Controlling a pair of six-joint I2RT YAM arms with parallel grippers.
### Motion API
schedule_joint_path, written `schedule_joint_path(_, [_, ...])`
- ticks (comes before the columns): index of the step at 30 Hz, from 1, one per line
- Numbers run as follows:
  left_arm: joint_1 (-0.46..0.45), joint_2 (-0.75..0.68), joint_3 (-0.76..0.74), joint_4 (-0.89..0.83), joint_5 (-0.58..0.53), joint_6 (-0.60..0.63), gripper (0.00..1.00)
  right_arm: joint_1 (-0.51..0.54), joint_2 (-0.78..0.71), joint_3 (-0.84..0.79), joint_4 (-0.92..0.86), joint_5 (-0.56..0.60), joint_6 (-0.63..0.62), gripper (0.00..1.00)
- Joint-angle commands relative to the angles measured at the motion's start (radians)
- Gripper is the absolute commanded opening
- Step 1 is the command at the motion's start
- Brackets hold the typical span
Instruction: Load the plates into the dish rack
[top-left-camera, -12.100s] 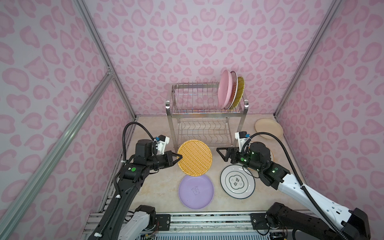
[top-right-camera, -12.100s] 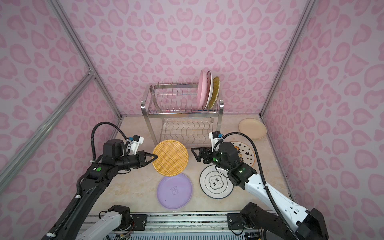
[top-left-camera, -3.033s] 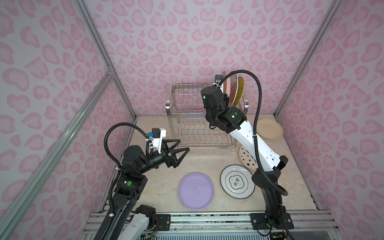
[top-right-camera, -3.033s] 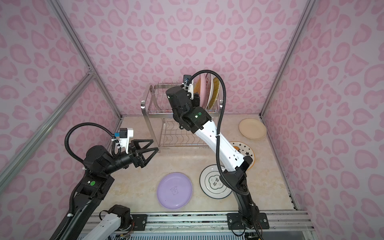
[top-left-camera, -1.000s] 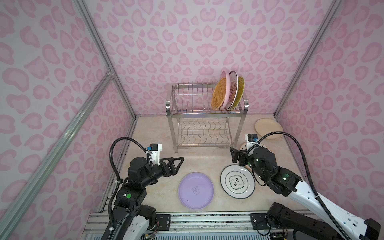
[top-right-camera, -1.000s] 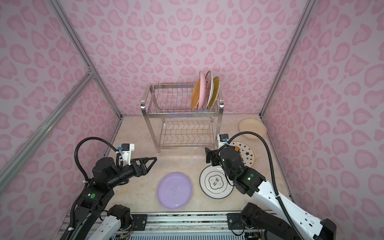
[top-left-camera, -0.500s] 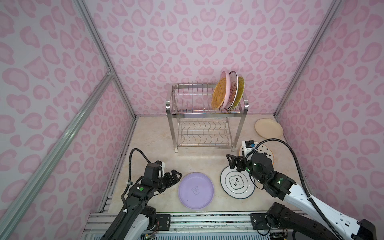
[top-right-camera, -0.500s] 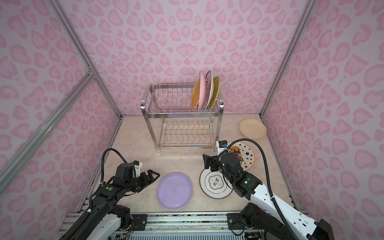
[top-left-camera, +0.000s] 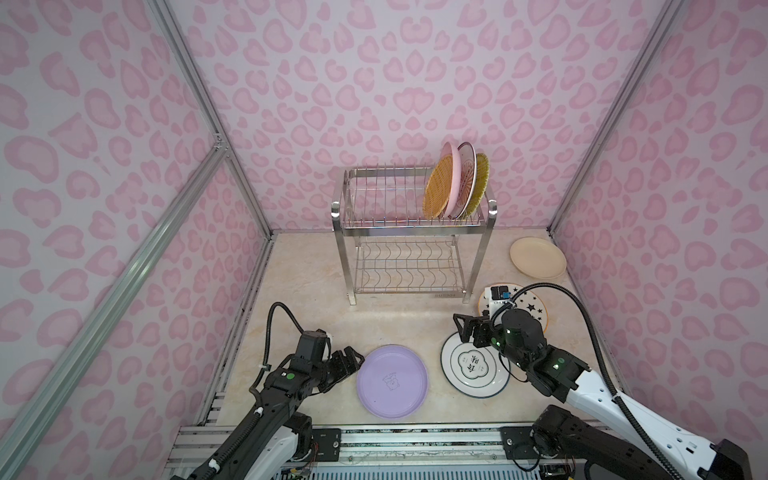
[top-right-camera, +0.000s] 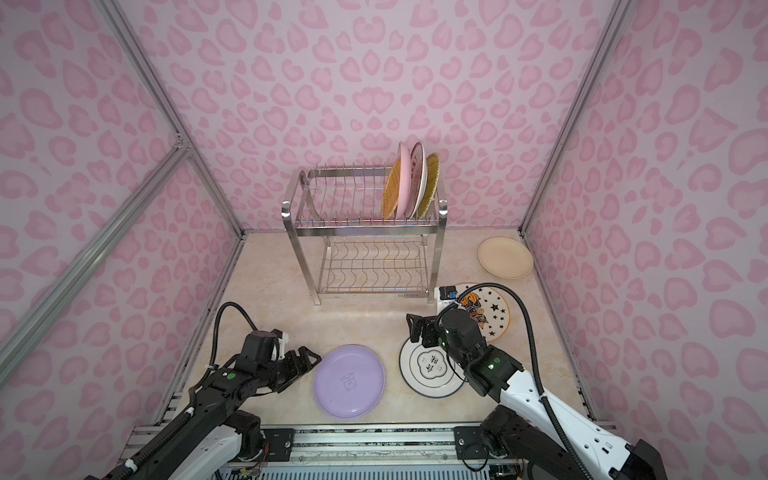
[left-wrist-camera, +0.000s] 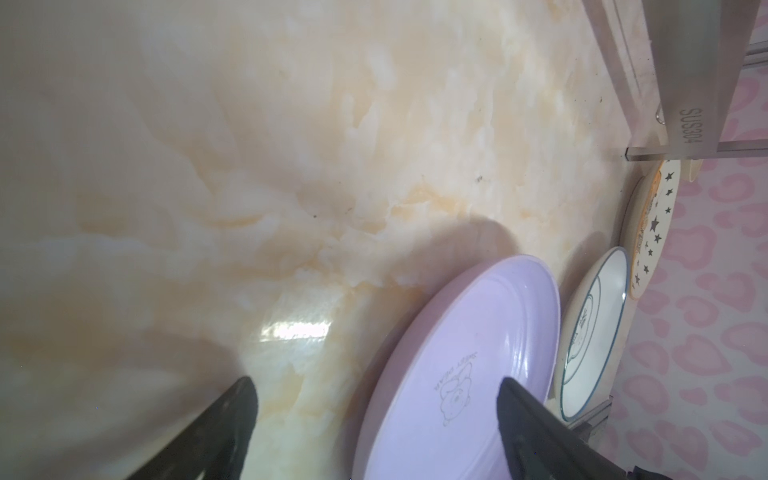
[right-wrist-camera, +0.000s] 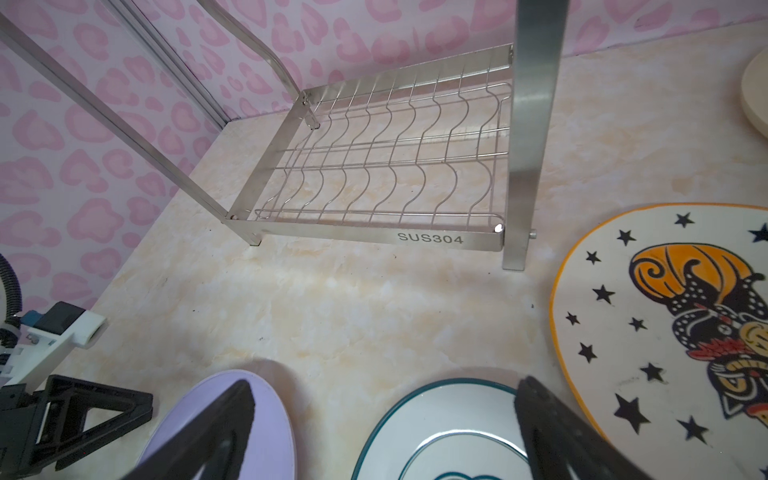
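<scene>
The dish rack (top-left-camera: 409, 226) stands at the far middle of the marbled surface (top-left-camera: 399, 322). Four plates stand on edge at the right end of its upper tier: from left to right the orange woven-look plate (top-left-camera: 436, 191), the pink plate (top-left-camera: 456, 178), the orange-radial white plate (top-left-camera: 468, 178) and the yellow striped plate (top-left-camera: 482, 178). Four more lie flat on the surface. The lilac plate (top-left-camera: 392, 381) is near the middle and the ring-emblem plate (top-left-camera: 473, 370) is just to its right. The star-patterned plate (top-left-camera: 535, 309) lies farther back and is partly hidden by the right arm. The cream plate (top-left-camera: 538, 257) is far right. The left fingers (top-left-camera: 349, 360) sit low at the lilac plate's left rim, spread wide. In the left wrist view one finger (left-wrist-camera: 528, 415) is over the plate and the other over bare surface; whether they touch it I cannot tell. The right fingers (top-left-camera: 463, 328) are also spread wide above the ring-emblem plate's far-left rim, holding nothing.
</scene>
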Motion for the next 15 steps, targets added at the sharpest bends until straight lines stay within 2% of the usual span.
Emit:
schedule_joint_path(1, [-0.014, -0.048, 0.072, 0.004, 0.000, 0.030, 0.92, -0.002, -0.007, 0.006, 0.003, -0.007, 0.009, 0.97])
schedule_joint_path(4, [-0.021, -0.124, 0.229, -0.049, -0.037, 0.070, 0.91, -0.005, -0.006, 0.008, 0.006, -0.013, 0.012, 0.97])
schedule_joint_path(7, [-0.032, -0.110, 0.435, -0.061, -0.055, 0.131, 0.90, -0.007, 0.006, 0.013, 0.018, -0.029, 0.019, 0.97])
schedule_joint_path(10, [-0.091, 0.018, 0.677, -0.068, -0.066, 0.212, 0.85, -0.009, 0.020, 0.020, 0.038, -0.050, 0.025, 0.97])
schedule_joint_path(15, [-0.239, 0.321, 1.102, -0.121, -0.189, 0.365, 0.80, -0.011, 0.043, 0.043, 0.062, -0.081, 0.033, 0.97])
